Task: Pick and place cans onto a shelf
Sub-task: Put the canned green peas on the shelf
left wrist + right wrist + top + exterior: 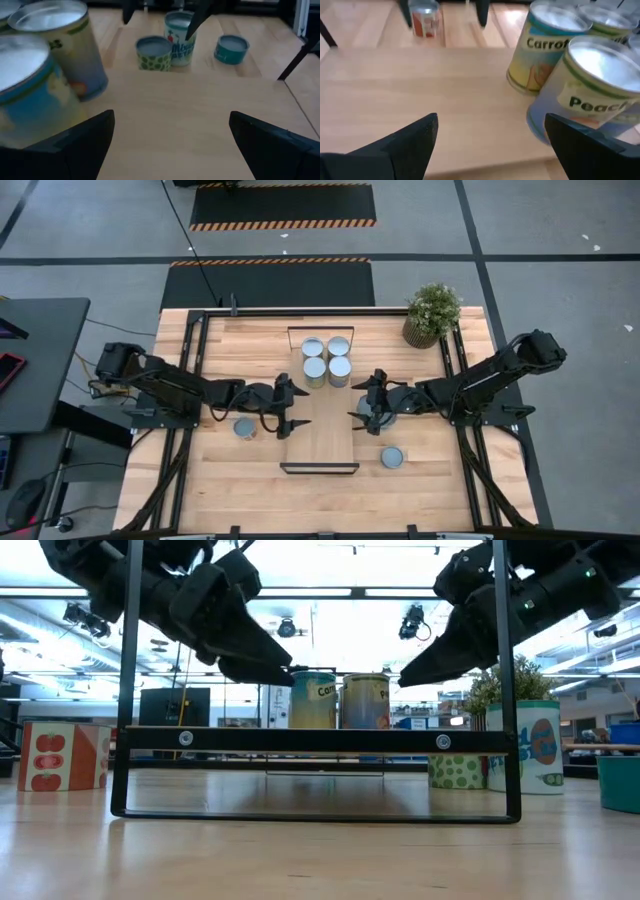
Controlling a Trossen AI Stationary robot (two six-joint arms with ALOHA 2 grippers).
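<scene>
Grey floor with striped mats surrounds the wooden table (200, 480), where a potted plant (432, 313) sits at the far right corner. Down the middle runs the shelf (320, 435), a long light board. Four cans (327, 360) stand in a tight square at its far end, among them a carrot can (540, 55) and a peach can (585, 95). Off the shelf, a red-labelled can (244, 428) stands on the table to its left, and a teal can (393, 457) to its right. Another two cans (167, 45) stand close together under the right arm. The left pincer (290, 408) hovers at the shelf's left edge with fingers spread and nothing between them. The right pincer (366, 405) faces it from the right edge, also spread and empty.
</scene>
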